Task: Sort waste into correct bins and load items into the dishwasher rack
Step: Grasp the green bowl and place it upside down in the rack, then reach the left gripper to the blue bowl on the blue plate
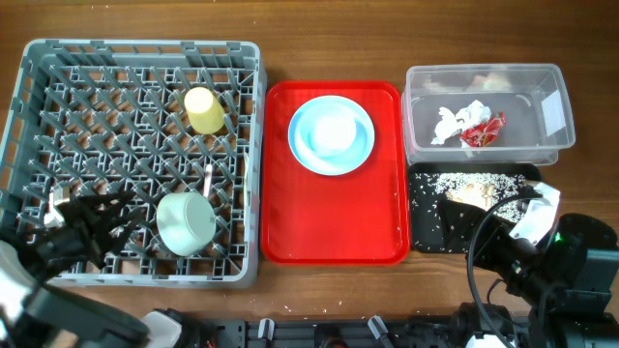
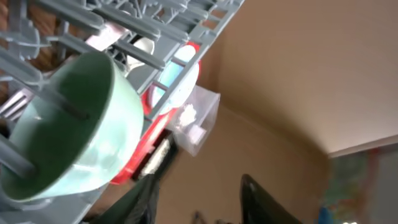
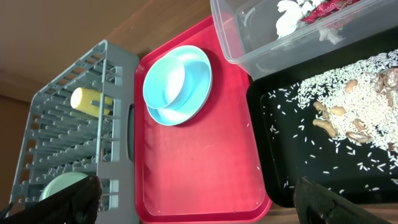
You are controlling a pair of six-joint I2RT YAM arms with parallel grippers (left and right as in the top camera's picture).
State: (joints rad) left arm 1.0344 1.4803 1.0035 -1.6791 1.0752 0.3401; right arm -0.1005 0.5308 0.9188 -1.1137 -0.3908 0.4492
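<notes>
The grey dishwasher rack (image 1: 58,77) holds a yellow cup (image 1: 204,109) on its side, a pale green bowl (image 1: 186,223) tilted among the pegs, and a white cutlery piece (image 1: 208,180). My left gripper (image 2: 199,205) is open and empty just left of the bowl (image 2: 68,130). A light blue plate (image 1: 332,135) lies on the red tray (image 1: 329,232). The clear tub (image 1: 551,111) contains a white napkin (image 1: 448,124) and a red wrapper (image 1: 483,130). Rice scraps (image 3: 336,118) lie in the black tray (image 3: 273,155). My right gripper (image 3: 205,208) is wide open above the black tray.
The red tray (image 3: 193,155) sits between the rack (image 3: 68,137) and the two bins. The clear tub (image 3: 249,43) stands behind the black tray. Bare wooden table runs along the back and front edges.
</notes>
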